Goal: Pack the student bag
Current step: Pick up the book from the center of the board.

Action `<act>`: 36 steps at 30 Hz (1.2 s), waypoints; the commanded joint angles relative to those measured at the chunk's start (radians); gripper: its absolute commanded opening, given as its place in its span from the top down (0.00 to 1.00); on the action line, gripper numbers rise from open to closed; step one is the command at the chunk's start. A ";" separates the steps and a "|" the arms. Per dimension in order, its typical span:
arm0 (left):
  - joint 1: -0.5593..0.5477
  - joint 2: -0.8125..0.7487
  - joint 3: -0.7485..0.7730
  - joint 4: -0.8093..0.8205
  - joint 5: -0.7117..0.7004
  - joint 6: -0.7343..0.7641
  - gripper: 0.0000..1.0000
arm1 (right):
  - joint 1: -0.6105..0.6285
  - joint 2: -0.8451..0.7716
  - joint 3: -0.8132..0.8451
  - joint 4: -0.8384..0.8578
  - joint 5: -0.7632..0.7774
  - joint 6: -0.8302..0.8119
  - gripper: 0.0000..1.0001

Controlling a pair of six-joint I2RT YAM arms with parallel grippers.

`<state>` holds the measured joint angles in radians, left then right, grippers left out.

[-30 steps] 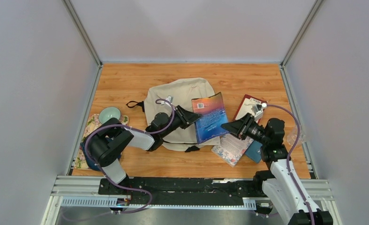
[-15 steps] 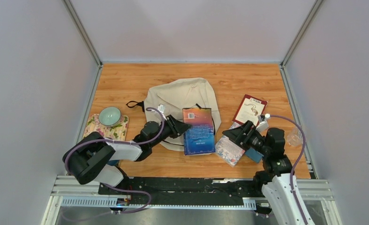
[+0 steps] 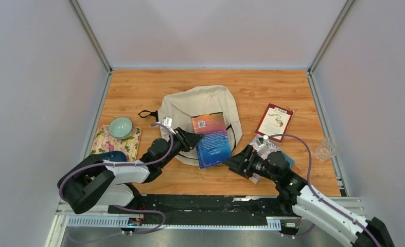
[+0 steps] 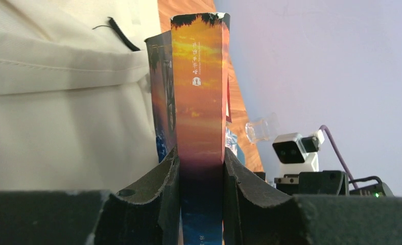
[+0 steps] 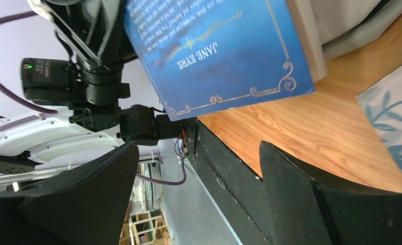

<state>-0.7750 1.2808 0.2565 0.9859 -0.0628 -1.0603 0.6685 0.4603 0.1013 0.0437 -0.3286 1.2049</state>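
Lying on the orange wooden desk (image 3: 138, 87), the student bag (image 3: 200, 105) sits between plain grey walls (image 3: 35, 77). Left jaws pinch the blue book (image 3: 212, 139) over its near edge; right jaws gape wide, empty.

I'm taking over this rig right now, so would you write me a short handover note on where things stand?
Left gripper: shut on the blue book, clamping its spine edge.
Right gripper: open, empty, low by the book's near corner.
Bag: flat at mid-table. The blue book is held in the air above its near right part, not inside.
Done: nothing visibly packed.
Left: get the blue book into the bag. The red book and floral book lie on the table to the right.
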 commanded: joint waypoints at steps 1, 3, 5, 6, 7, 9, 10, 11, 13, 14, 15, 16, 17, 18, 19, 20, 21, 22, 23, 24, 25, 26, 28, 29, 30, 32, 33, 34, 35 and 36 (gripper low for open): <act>-0.013 -0.054 -0.009 0.267 -0.091 -0.017 1.00 | 0.136 0.214 0.017 0.284 0.183 0.100 0.09; -0.017 -0.069 -0.023 0.264 -0.124 -0.007 1.00 | 0.166 0.299 0.005 0.428 0.197 0.142 0.08; -0.018 -0.113 -0.043 0.193 -0.170 -0.013 1.00 | 0.204 0.409 0.000 0.517 0.213 0.163 0.08; -0.018 -0.133 -0.045 0.139 -0.186 -0.021 1.00 | 0.213 0.443 0.001 0.577 0.220 0.169 0.08; -0.018 -0.177 -0.043 0.025 -0.213 -0.026 1.00 | 0.235 0.502 0.014 0.599 0.227 0.177 0.08; -0.018 -0.218 -0.043 -0.068 -0.238 -0.030 1.00 | 0.258 0.561 0.034 0.655 0.246 0.177 0.07; -0.017 -0.256 -0.049 -0.129 -0.253 -0.033 1.00 | 0.276 0.619 0.050 0.679 0.249 0.182 0.07; -0.018 -0.270 -0.054 -0.150 -0.278 -0.039 1.00 | 0.286 0.650 0.055 0.702 0.260 0.186 0.07; -0.020 -0.311 -0.057 -0.225 -0.301 -0.050 1.00 | 0.305 0.746 0.058 0.798 0.281 0.212 0.07; -0.020 -0.323 -0.057 -0.252 -0.322 -0.065 1.00 | 0.312 0.785 0.054 0.841 0.301 0.243 0.07; -0.018 -0.334 -0.054 -0.282 -0.328 -0.079 1.00 | 0.321 0.866 0.049 0.942 0.312 0.260 0.06; -0.020 -0.350 -0.046 -0.336 -0.339 -0.087 1.00 | 0.332 0.911 0.048 1.002 0.319 0.275 0.06; -0.020 -0.356 -0.039 -0.364 -0.338 -0.102 1.00 | 0.336 0.960 0.043 1.069 0.327 0.312 0.06; -0.018 -0.357 -0.031 -0.397 -0.342 -0.115 1.00 | 0.344 1.013 0.041 1.217 0.327 0.327 0.06; -0.020 -0.362 -0.013 -0.453 -0.341 -0.125 1.00 | 0.355 1.126 0.044 1.295 0.327 0.341 0.06; -0.020 -0.363 -0.005 -0.472 -0.339 -0.130 1.00 | 0.356 1.188 0.057 1.368 0.326 0.381 0.06; -0.018 -0.368 0.003 -0.495 -0.341 -0.132 1.00 | 0.358 1.251 0.063 1.477 0.327 0.416 0.06; -0.020 -0.383 0.015 -0.556 -0.348 -0.138 1.00 | 0.361 1.332 0.077 1.477 0.318 0.433 0.06; -0.018 -0.394 0.020 -0.581 -0.351 -0.142 1.00 | 0.365 1.357 0.087 1.476 0.321 0.433 0.06; -0.020 -0.405 0.023 -0.604 -0.359 -0.144 1.00 | 0.373 1.376 0.097 1.476 0.327 0.417 0.06; -0.018 -0.426 0.021 -0.645 -0.377 -0.148 1.00 | 0.388 1.371 0.098 1.476 0.362 0.404 0.06; -0.020 -0.439 0.021 -0.670 -0.387 -0.164 1.00 | 0.391 1.364 0.100 1.475 0.388 0.392 0.06; -0.018 -0.468 0.020 -0.722 -0.405 -0.176 1.00 | 0.401 1.341 0.095 1.473 0.417 0.363 0.06; -0.020 -0.477 0.018 -0.737 -0.408 -0.205 1.00 | 0.404 1.338 0.094 1.473 0.456 0.348 0.06; -0.020 -0.485 0.017 -0.751 -0.411 -0.226 1.00 | 0.405 1.341 0.090 1.472 0.473 0.340 0.06; -0.020 -0.486 0.003 -0.751 -0.391 -0.282 1.00 | 0.407 1.360 0.104 1.472 0.502 0.343 0.06; -0.020 -0.482 0.000 -0.748 -0.382 -0.297 1.00 | 0.408 1.386 0.113 1.473 0.505 0.344 0.06; -0.020 -0.468 -0.003 -0.741 -0.362 -0.311 1.00 | 0.413 1.397 0.139 1.473 0.511 0.341 0.06; -0.018 -0.459 -0.002 -0.740 -0.353 -0.335 1.00 | 0.417 1.407 0.153 1.473 0.517 0.335 0.06; -0.020 -0.448 -0.002 -0.739 -0.342 -0.348 1.00 | 0.419 1.422 0.162 1.472 0.522 0.334 0.06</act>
<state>-0.7952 0.8223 0.2134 0.1967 -0.4202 -1.3048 1.0725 1.8332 0.2131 1.3132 0.1047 1.5719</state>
